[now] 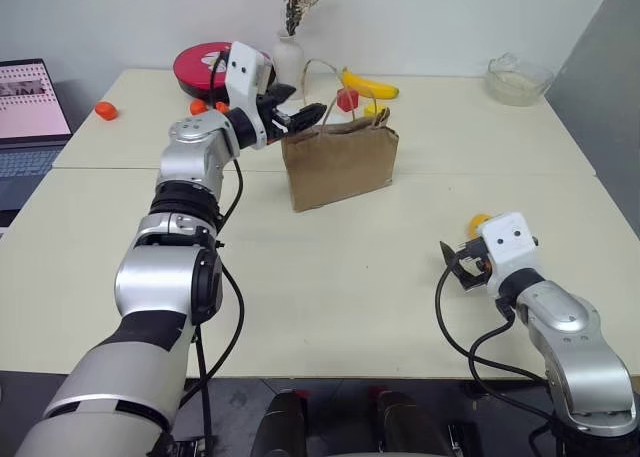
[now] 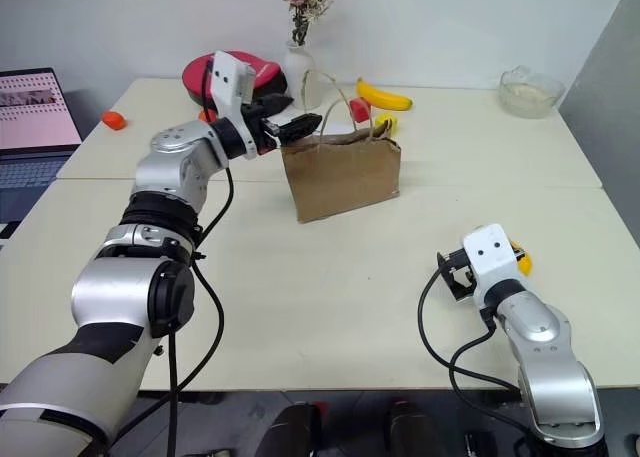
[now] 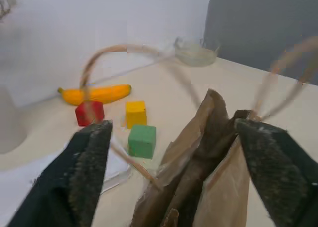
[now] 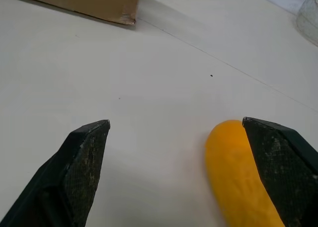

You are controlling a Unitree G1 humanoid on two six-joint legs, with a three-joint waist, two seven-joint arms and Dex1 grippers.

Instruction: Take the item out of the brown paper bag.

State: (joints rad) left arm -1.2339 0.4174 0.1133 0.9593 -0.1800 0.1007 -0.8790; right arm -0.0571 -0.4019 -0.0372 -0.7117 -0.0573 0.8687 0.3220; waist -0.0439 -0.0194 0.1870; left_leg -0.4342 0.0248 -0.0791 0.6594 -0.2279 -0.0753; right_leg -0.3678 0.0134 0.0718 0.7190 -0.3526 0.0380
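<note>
Across the wide cream tabletop the scene reads largest to smallest, starting with the creased brown kraft paper bag that stands upright near the middle, its two thin tan cord handles looping above the open mouth. At the bag's upper edge, on the robot's left side, hangs the left gripper, its two black fingers spread wide with the bag's rim and one handle between them but nothing clamped. Well apart from the bag, toward the near right of the table, the right gripper hovers low with its fingers equally wide, holding nothing. Just beside its right fingertip, in the wrist view, lies the small rounded orange-yellow item, resting on the bare table outside the bag. Behind the bag sit a long yellow banana and small red, yellow and green blocks. By the look of it the extraction is done and both grippers have let go; what remains is probably only to draw the arms clear without nudging the item or tipping the bag.
</note>
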